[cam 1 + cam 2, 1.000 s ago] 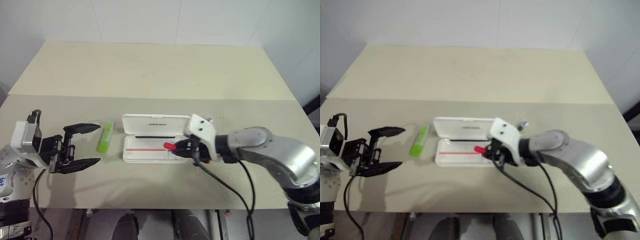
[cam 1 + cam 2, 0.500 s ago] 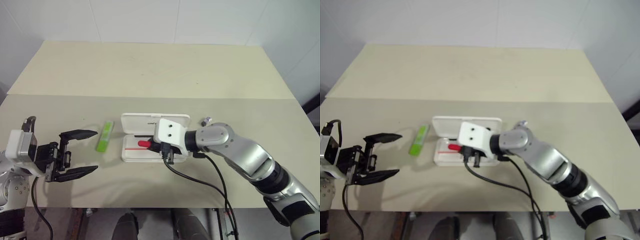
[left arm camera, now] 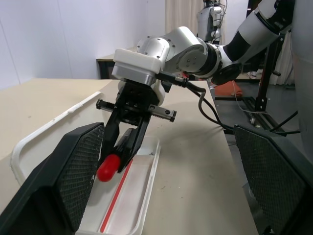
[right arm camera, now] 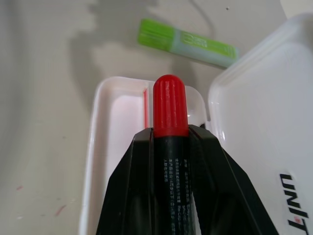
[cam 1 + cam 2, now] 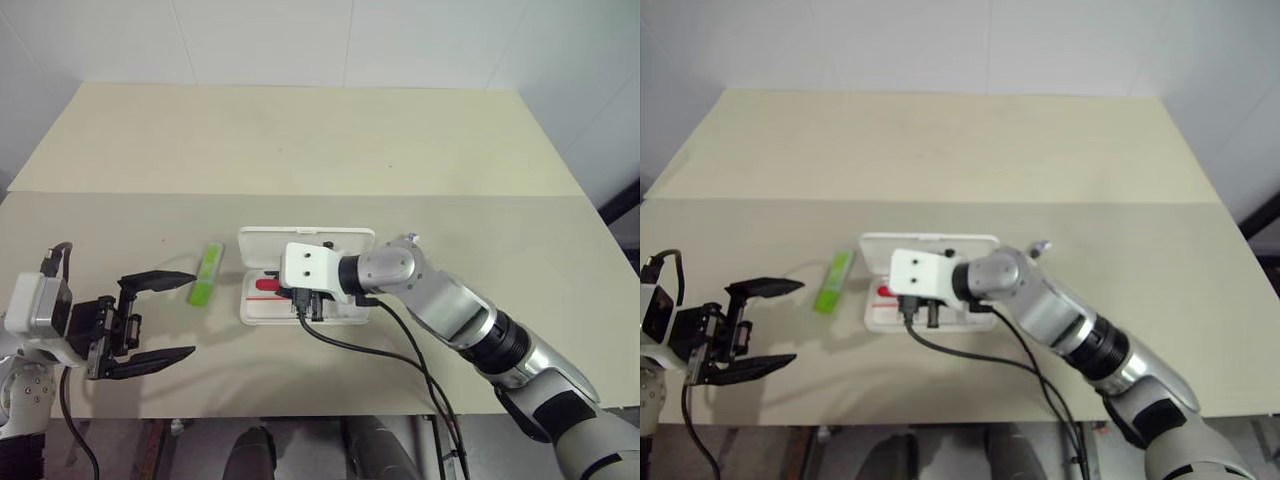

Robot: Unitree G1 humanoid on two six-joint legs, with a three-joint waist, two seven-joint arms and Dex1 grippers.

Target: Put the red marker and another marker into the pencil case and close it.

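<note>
The pencil case point(image 5: 340, 243) lies open in the middle of the table, its white lid flat behind the tray. My right gripper point(image 5: 292, 292) is shut on the red marker point(image 4: 170, 110), which it holds just over the tray's left half, red cap point(image 5: 267, 285) pointing left. In the left wrist view the red marker point(image 3: 108, 169) hangs a little above the tray floor with its red stripe. The light green marker point(image 5: 206, 273) lies on the table just left of the case. My left gripper point(image 5: 190, 313) stands open and empty, left of and nearer than the green marker.
A small grey bit point(image 5: 413, 240) lies on the table by the case's right end, behind my right forearm. A black cable hangs from the right wrist across the table's near edge point(image 5: 330, 412). The far half of the table is bare.
My right gripper has carried the red marker leftward, from the tray's right end to over its left half, rolling the wrist. The left gripper has drawn back slightly and stays open.
</note>
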